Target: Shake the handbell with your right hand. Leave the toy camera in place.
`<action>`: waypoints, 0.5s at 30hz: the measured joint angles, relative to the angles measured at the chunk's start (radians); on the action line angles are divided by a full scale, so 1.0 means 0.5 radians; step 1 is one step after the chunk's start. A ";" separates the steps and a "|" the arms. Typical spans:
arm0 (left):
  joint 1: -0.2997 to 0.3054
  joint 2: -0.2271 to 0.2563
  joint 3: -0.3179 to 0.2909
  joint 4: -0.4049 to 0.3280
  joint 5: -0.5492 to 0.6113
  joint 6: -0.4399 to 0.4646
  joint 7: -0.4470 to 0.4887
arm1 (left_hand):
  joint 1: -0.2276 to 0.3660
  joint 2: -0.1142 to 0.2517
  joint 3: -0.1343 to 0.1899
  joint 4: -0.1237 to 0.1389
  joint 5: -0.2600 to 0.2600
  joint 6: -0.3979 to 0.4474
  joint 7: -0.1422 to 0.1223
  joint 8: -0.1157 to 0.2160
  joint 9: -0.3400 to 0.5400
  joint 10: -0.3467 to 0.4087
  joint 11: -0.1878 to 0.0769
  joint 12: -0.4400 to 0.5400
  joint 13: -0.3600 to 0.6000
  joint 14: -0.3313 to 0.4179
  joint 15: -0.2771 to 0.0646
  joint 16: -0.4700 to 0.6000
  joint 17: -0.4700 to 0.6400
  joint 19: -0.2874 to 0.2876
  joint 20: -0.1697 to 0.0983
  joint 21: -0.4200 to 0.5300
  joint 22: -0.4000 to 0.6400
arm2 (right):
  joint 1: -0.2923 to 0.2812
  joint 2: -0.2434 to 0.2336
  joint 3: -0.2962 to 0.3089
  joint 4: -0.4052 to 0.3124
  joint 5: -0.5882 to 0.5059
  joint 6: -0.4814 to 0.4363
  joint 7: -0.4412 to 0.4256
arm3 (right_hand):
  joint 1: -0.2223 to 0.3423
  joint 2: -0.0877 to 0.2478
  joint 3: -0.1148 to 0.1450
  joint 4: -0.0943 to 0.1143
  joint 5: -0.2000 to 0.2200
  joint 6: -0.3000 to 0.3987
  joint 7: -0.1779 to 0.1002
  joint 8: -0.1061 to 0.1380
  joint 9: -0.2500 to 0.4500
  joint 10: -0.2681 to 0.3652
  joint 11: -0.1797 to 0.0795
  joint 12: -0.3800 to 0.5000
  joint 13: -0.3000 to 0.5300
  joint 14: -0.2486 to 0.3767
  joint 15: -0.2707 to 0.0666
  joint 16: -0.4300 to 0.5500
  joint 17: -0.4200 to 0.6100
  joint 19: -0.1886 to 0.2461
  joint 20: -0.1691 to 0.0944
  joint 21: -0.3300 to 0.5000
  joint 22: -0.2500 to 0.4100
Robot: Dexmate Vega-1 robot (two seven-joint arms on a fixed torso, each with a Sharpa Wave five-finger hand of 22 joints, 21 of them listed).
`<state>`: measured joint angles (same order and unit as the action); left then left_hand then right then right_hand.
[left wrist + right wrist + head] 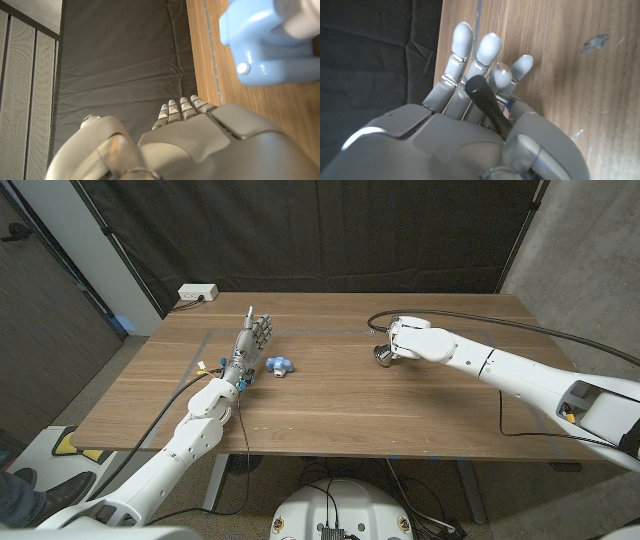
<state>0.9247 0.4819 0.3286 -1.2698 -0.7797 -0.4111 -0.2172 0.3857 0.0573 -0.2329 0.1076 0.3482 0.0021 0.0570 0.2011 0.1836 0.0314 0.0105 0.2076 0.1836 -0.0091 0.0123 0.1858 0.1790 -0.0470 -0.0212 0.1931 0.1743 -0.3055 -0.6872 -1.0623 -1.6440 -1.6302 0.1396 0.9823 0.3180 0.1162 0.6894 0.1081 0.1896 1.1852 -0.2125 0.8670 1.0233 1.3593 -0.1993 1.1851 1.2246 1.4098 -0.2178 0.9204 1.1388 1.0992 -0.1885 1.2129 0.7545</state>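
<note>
My right hand hangs over the right middle of the table and grips the handbell. Its silver bell pokes out below the hand, close to the wood. In the right wrist view the black handle runs between the thumb and the fingers. The blue toy camera sits on the table left of centre. It appears large and close in the left wrist view. Just to the left of it stands my left hand, with its fingers straight, holding nothing.
A white power strip lies at the table's back left corner. A black cable loops over the table behind my right arm. Faint tape lines mark the wooden table. A black curtain hangs behind.
</note>
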 measured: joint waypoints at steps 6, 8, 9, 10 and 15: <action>-0.006 0.000 0.000 0.007 -0.001 0.003 -0.012 | 0.000 0.000 0.000 0.000 0.000 0.010 -0.010 0.000 0.000 0.000 0.000 0.000 0.000 0.000 0.000 0.000 0.000 0.000 0.000 0.000 0.000 | -0.052 -0.012 0.075 -0.028 0.070 -0.120 -0.057 | -0.116 -0.015 0.093 0.092 0.000 0.041 0.000 0.187 0.165 0.001 -0.003 0.238 0.030 0.000 0.000 0.228 0.140 0.074 -0.060 0.165 0.303; -0.011 0.000 0.000 0.013 -0.002 0.004 -0.016 | 0.000 0.000 0.000 0.000 0.000 0.015 -0.006 0.000 0.000 0.000 0.000 0.000 0.000 0.000 0.000 0.000 0.000 0.000 0.000 0.000 0.000 | -0.068 -0.016 0.100 -0.036 0.093 -0.156 -0.072 | -0.148 -0.011 0.113 0.112 0.000 0.041 0.000 0.213 0.185 0.000 -0.004 0.271 0.030 0.000 0.000 0.269 0.143 0.077 -0.063 0.181 0.359; -0.012 0.000 0.000 0.014 -0.002 0.004 -0.017 | 0.000 0.000 0.000 0.000 0.000 0.018 -0.003 0.000 0.000 0.000 0.000 0.000 0.000 0.000 0.000 0.000 0.000 0.000 0.000 0.000 0.000 | -0.068 -0.016 0.100 -0.036 0.096 -0.159 -0.073 | -0.158 -0.001 0.130 0.112 0.000 0.041 0.000 0.225 0.190 -0.003 -0.006 0.271 0.030 0.000 0.000 0.286 0.141 0.077 -0.063 0.181 0.381; -0.017 0.000 0.001 0.018 -0.002 0.005 -0.021 | 0.000 0.000 0.000 0.000 0.000 0.018 -0.003 0.000 0.000 0.000 0.000 0.000 0.000 0.000 0.000 0.000 0.000 0.000 0.000 0.000 0.000 | -0.079 -0.019 0.114 -0.040 0.110 -0.183 -0.081 | -0.178 -0.007 0.144 0.110 0.000 0.041 0.000 0.232 0.190 -0.003 -0.006 0.271 0.029 0.000 0.000 0.305 0.136 0.077 -0.063 0.181 0.400; -0.032 -0.003 0.007 0.031 -0.002 0.013 -0.031 | 0.000 0.000 0.000 -0.001 0.000 0.018 -0.003 0.000 0.000 0.000 0.000 -0.013 0.000 0.000 0.000 0.000 0.000 0.000 0.000 0.000 0.000 | -0.110 -0.025 0.158 -0.050 0.148 -0.262 -0.101 | -0.215 0.009 0.189 0.095 0.000 0.041 0.000 0.257 0.184 -0.006 -0.006 0.399 0.020 0.000 0.000 0.342 0.096 0.075 -0.063 0.181 0.447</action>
<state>0.9085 0.4806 0.3322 -1.2541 -0.7807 -0.4045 -0.2325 0.3855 0.0573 -0.2331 0.1073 0.3482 0.0109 0.0554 0.2011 0.1836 0.0315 0.0105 0.2009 0.1836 -0.0091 0.0123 0.1858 0.1790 -0.0470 -0.0212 0.1931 0.1744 -0.3603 -0.6997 -0.9831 -1.6691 -1.5560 0.0086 0.9319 0.2105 0.1205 0.7841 0.1559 0.1896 1.2058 -0.2124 0.9956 1.1155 1.3563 -0.2025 1.3847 1.2347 1.4097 -0.2178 1.0915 1.1870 1.1366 -0.2197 1.3034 0.9778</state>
